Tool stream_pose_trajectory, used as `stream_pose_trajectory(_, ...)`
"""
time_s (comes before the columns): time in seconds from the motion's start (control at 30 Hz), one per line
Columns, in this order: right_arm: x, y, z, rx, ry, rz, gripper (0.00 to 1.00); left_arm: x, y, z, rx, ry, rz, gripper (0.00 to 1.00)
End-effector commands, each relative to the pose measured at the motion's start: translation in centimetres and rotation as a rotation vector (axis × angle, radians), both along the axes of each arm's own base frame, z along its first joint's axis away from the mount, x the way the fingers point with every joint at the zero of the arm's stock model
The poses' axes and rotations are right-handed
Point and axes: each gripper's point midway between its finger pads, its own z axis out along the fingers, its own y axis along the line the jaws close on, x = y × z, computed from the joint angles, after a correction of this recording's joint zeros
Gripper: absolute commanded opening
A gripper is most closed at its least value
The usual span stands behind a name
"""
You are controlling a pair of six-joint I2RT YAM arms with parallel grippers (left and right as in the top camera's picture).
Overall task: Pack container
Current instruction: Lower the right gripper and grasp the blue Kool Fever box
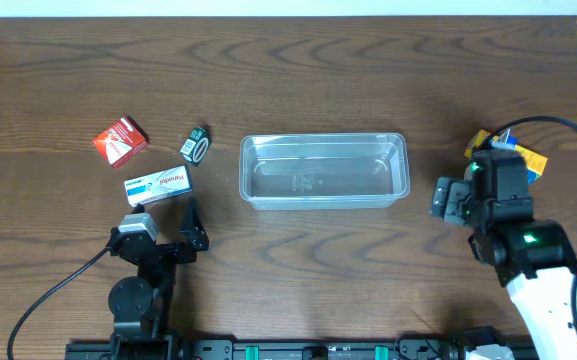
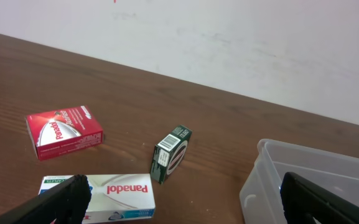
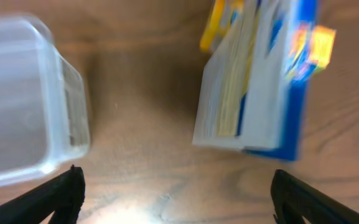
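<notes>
The container [image 1: 324, 172] is a clear plastic rectangular tub with rounded corners and a raised rim, standing upright with its open top facing up, long side running left to right, near the middle of the brown wooden worktop [image 1: 298, 70], the grain showing through its floor

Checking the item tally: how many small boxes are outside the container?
5. A red box, a dark green box and a white Panadol box lie left of the container; a yellow box and a white-and-blue box lie right of it, partly hidden overhead by the right arm.
</notes>
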Motion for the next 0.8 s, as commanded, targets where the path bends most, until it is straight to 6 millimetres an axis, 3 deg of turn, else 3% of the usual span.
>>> stream_pose_trajectory(0.0,1.3,-0.4,5.0,-0.011,-0.126,-0.007,0.88,-0.1,-0.3,-1.6,0.012,0.051,-0.017,0.98)
stream_pose_trajectory(0.1,2.1,-0.7,6.8,-0.006,-0.172,-0.019,0.86,-0.1,-0.3,-1.6,0.012,0.051,-0.017,0.98)
stream_pose_trajectory(0.2,3.0,-1.6,7.2,-0.007,-0.188,-0.054,0.85,-0.1,-0.3,-1.6,0.012,0.051,-0.017,0.98)
stream_pose_trajectory(0.43,3.4,-5.1,4.0,0.019,-0.082,-0.201,0.79,-0.1,-0.3,-1.6,0.012,0.051,-0.017,0.98)
stream_pose_trajectory(0.67,4.4,-5.7,2.5,0.082,-0.05,-0.197,0.79,-0.1,-0.3,-1.6,0.012,0.051,-0.017,0.98)
stream_pose_trajectory(0.77,4.7,-5.8,2.4,0.083,-0.055,-0.197,0.72,-0.1,-0.3,-1.6,0.012,0.051,-0.017,0.98)
